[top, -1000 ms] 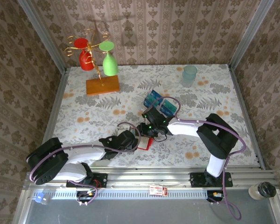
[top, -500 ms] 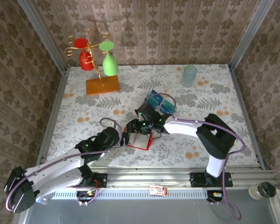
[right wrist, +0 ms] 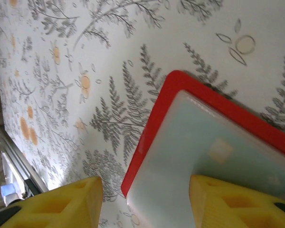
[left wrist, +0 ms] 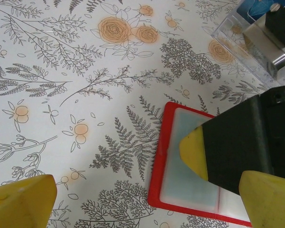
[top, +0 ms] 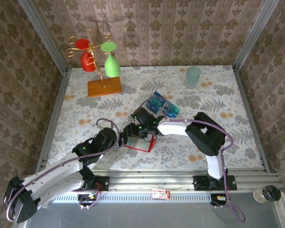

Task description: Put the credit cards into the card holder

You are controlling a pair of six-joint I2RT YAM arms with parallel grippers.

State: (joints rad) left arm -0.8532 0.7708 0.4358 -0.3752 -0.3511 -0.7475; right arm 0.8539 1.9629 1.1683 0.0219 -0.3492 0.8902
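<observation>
At the far left of the flower-printed surface (top: 218,95), a wooden stand (top: 104,87) with gold wire arms carries a red glass (top: 88,61) and a green glass (top: 112,65), well apart from my work.

My left arm reaches in from the near left corner. My left claw (left wrist: 145,203) is spread wide and pinches nothing. One yellow tip is over bare surface, and the other is at the near right corner of the card holder.

The red card holder (left wrist: 167,142) lies flat on the surface near the middle, just beside my left claw. Its own pale teal and white pockets fill most of the red frame.

My right claw (right wrist: 147,202) comes in from the right, its fingers parted and pinching nothing. One yellow pad (left wrist: 194,154) is on or just above the teal pocket; the other finger is over the surface, just off the holder's edge.

Further right and farther back, a clear rack (left wrist: 228,35) holds blue and teal credit cards (top: 157,102). A pale green cup (top: 193,75) stands near the far right corner.
</observation>
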